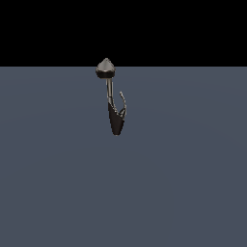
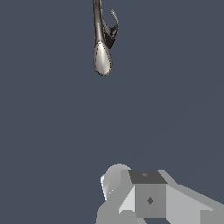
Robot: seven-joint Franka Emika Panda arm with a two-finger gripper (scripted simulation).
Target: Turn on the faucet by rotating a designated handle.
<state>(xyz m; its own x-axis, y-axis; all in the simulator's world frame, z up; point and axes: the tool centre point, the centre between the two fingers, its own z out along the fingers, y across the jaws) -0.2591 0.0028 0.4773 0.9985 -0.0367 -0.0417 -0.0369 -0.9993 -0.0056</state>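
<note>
The faucet [image 1: 115, 118] stands alone on the flat grey-blue floor [image 1: 183, 183] in the exterior view. It has a grey cone cap [image 1: 105, 67], a thin stem and a black tapered body. The handle [image 1: 123, 101], a thin curved grey lever, rises beside the stem on the exterior view's right. The wrist view shows the faucet [image 2: 102, 57] cap-first, with the handle [image 2: 115, 19] next to the stem. My gripper [image 2: 140, 186] appears only in the wrist view, as grey blocky parts far from the faucet and touching nothing. Its jaws are not shown clearly enough to judge.
Uniform grey-blue floor [image 2: 52, 131] surrounds the faucet on every side. A black background lies beyond the floor's far edge in the exterior view. No other objects appear.
</note>
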